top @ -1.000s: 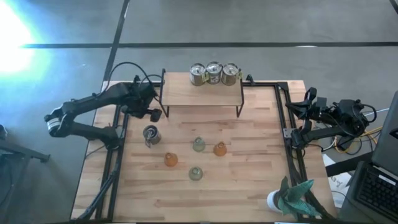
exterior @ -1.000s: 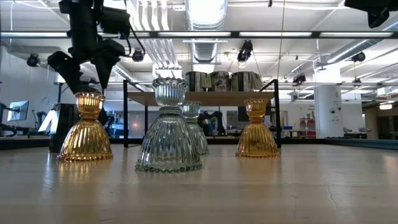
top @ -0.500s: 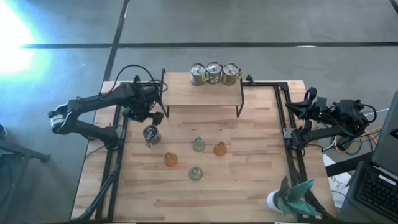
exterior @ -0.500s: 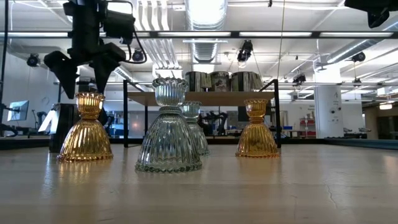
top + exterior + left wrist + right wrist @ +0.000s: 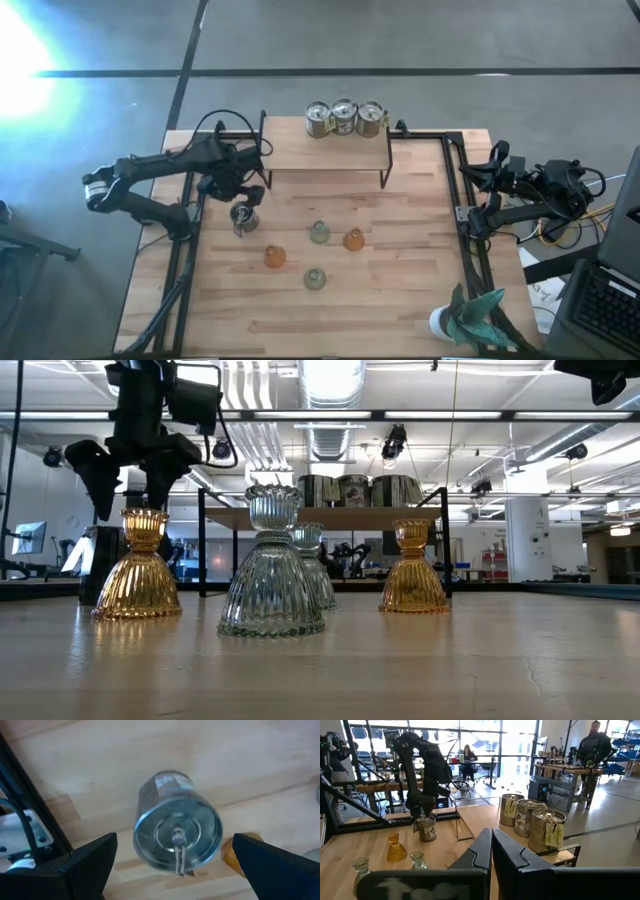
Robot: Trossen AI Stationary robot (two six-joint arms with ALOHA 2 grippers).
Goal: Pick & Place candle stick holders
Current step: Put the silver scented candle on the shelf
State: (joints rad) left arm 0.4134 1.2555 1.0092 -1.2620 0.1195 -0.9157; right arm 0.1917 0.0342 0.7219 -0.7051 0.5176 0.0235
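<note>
1 squat silvery mottled can-like candle holder (image 5: 176, 835) stands upright directly beneath my left gripper (image 5: 175, 857), fingers spread wide either side; right arm far, pinched closed.

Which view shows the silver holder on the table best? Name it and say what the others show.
Left wrist view: the silver holder fills the frame, seen from above between the open left gripper. High view shows it small under that gripper. Right wrist view shows it far off. In the low view I cannot pick it out.

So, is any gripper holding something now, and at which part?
Nothing is held. The left gripper hangs open above the silvery cup; the right gripper is shut and empty.
</note>
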